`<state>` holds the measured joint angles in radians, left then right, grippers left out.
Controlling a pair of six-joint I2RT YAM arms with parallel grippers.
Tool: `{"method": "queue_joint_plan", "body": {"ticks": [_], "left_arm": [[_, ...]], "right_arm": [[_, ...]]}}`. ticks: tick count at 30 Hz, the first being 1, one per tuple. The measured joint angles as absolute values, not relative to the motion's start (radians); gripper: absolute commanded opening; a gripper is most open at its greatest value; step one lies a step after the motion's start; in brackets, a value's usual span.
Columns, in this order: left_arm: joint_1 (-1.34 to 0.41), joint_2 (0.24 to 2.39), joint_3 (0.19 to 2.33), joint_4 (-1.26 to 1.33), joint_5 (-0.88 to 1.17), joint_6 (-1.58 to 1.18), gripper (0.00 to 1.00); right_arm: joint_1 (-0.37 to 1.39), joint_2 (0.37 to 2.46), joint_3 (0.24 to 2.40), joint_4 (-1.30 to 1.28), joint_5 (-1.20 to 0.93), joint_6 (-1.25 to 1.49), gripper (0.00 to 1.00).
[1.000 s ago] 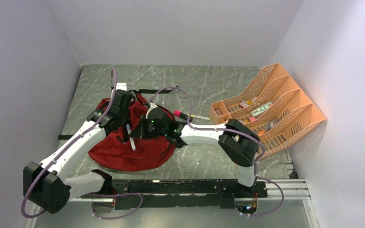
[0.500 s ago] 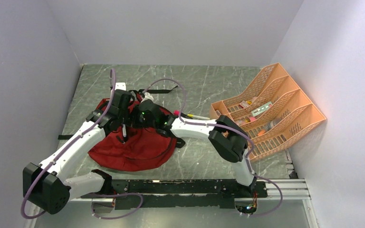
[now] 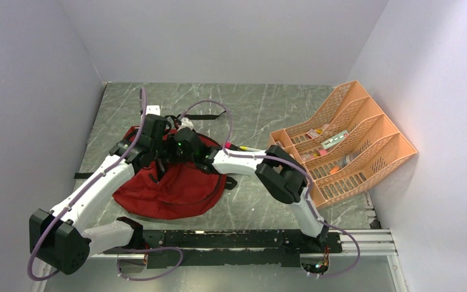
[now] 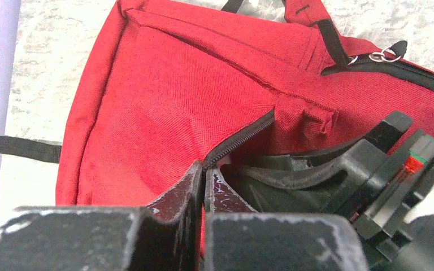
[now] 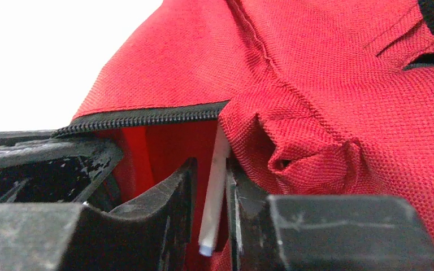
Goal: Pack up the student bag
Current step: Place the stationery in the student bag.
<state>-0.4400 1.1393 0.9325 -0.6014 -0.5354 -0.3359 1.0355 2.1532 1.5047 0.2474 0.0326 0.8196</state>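
Right claw [image 5: 210,172] releases pen [image 5: 213,197] in student bag [image 4: 164,96]; left claw [image 4: 204,175] pinches zipper [image 4: 240,137].

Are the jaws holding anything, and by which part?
The right gripper is open around a white pen, not holding it; left gripper pinches the student bag at its zipper edge.

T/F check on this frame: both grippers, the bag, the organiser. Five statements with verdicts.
1. The left gripper is pinched shut on the zipper edge of the student bag. True.
2. The right gripper is gripping a pen. False: a white pen sits loose between its fingers.
3. The right gripper is at the bag's opening, with the pen pointing in. True.
4. The orange organiser stands on the left side of the table. False: it is on the right, by the right wall.
5. The bag is zipped fully closed. False: the zipper gapes and the inside shows in the right wrist view.
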Motion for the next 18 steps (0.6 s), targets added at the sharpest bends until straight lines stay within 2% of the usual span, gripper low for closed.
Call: {"method": "queue_joint_plan", "body": {"ticks": [3,10,18], "left_arm": [[-0.437,1.139,0.933,-0.601,-0.533,-0.336,0.05],[-0.433,1.139,0.932,-0.598,-0.527,-0.336,0.05],[-0.429,1.139,0.932,-0.595,-0.519,-0.331,0.05]], "right_arm": [[1.036,2.139,1.491,0.255,0.024,0.806,0.33],[1.032,2.004,1.390,0.234,0.036,0.780,0.32],[1.019,1.647,1.109,0.157,0.209,0.684,0.33]]}}
